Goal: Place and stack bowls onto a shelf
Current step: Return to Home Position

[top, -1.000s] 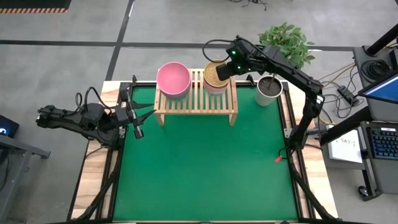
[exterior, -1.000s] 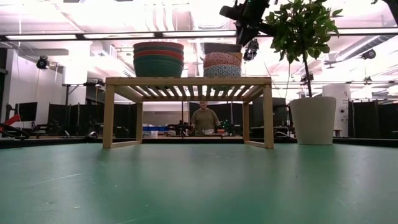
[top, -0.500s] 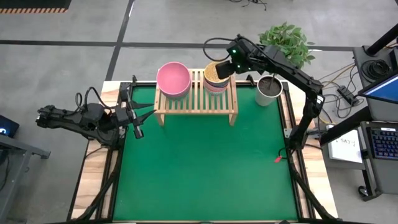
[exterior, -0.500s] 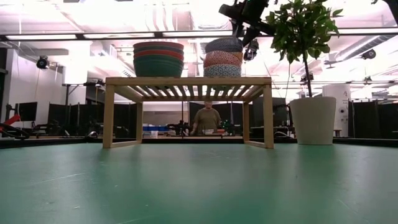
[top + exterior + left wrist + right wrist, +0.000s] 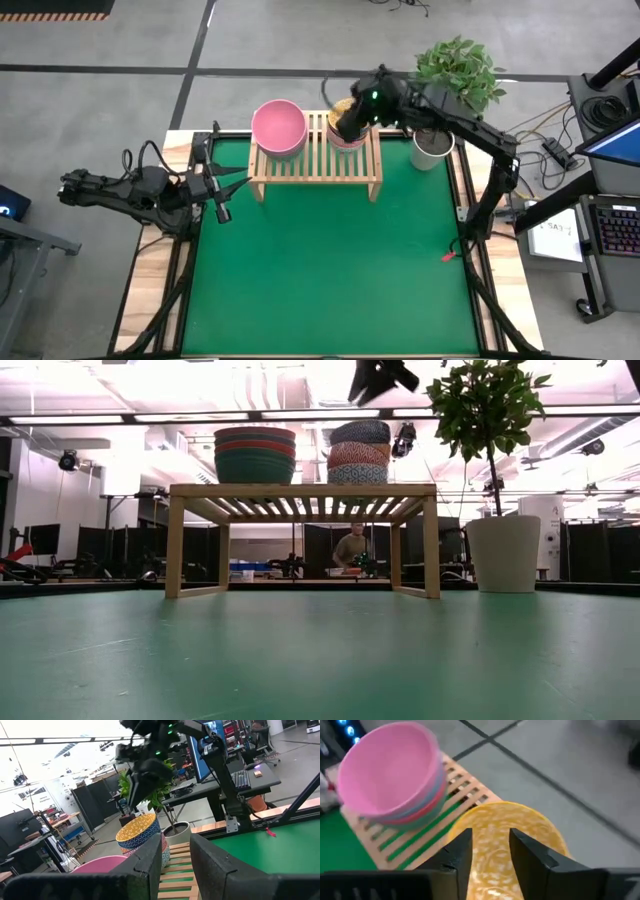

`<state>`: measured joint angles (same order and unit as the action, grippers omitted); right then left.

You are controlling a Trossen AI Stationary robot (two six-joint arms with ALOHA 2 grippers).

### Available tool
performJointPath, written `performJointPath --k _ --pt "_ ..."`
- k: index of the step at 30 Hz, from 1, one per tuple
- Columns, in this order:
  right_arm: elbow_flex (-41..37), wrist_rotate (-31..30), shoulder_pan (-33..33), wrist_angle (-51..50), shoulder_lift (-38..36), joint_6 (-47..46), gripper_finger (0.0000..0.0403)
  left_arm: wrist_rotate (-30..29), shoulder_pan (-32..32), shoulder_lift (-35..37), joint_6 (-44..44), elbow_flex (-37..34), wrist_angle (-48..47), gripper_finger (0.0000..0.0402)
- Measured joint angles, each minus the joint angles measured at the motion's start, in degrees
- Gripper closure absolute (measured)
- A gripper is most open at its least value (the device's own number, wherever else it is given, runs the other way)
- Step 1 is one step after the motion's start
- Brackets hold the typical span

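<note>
Your right gripper [image 5: 343,120] hangs just above the shelf's [image 5: 315,168] right end, fingers apart and empty, over the yellow patterned bowl [image 5: 520,832] that tops the patterned stack. The pink bowl [image 5: 278,128] tops the other stack at the shelf's left end. A white plant pot [image 5: 432,146] stands just right of the shelf. Your left gripper [image 5: 230,195] waits open beside the shelf's left legs. The green tabletop [image 5: 330,270] spreads wide in front of the shelf.

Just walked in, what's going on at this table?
Two stacks stand on the shelf, one topped by a pink bowl, the other by a yellow bowl. The right gripper hangs above the yellow bowl, fingers open and empty. The left gripper waits at the table's left edge.
</note>
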<state>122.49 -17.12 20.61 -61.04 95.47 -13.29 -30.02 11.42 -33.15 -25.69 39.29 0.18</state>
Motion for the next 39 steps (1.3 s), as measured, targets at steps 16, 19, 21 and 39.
performJointPath --k 16,19,21,39 --pt "-23.95 -4.96 -26.48 24.91 -6.43 17.39 0.0384 -0.02 0.0 0.32 0.15 0.0 -1.75 0.0318" --pt "-34.74 -4.95 -28.56 33.4 -10.73 17.39 0.0385 -0.02 0.0 0.67 0.91 0.0 -1.79 0.0318" --pt "-42.4 -4.9 -29.56 38.55 -14.26 17.21 0.0385 -0.02 0.0 0.74 2.07 0.0 -2.12 0.0318" --pt "-95.35 3.64 -30.59 74.26 -47.37 16.98 0.0385 23.04 0.02 2.87 20.92 -14.85 -1.37 0.0318"
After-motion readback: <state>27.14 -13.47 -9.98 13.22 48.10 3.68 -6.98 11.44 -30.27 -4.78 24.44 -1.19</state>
